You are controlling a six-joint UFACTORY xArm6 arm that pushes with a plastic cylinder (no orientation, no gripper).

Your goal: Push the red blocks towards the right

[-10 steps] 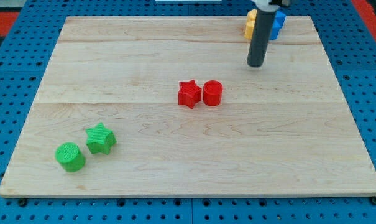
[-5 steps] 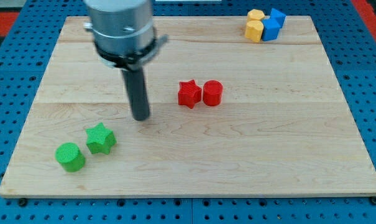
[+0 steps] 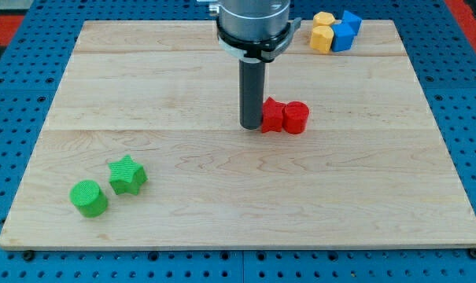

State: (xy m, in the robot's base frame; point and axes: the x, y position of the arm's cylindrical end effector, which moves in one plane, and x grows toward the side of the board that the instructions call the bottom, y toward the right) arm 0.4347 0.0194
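My tip has no jaws to open or close, being a bare rod pressed against the view's-left side of the red star block, which touches the red cylinder block just beyond it; to push well I should drive straight toward the view's right through the pair's shared line, so neither slips aside. Counted: two red, two green (star and cylinder) well off toward the view's bottom left of my tip, and a cluster of two yellow blocks and two blue blocks toward the view's top right.

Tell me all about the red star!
The red star is a small, matte, plastic-looking block lying flat near the middle of the wooden board. My tip presses against its left side in the view and the rod hides part of it, so its points show only partly. The red cylinder touches its right side.
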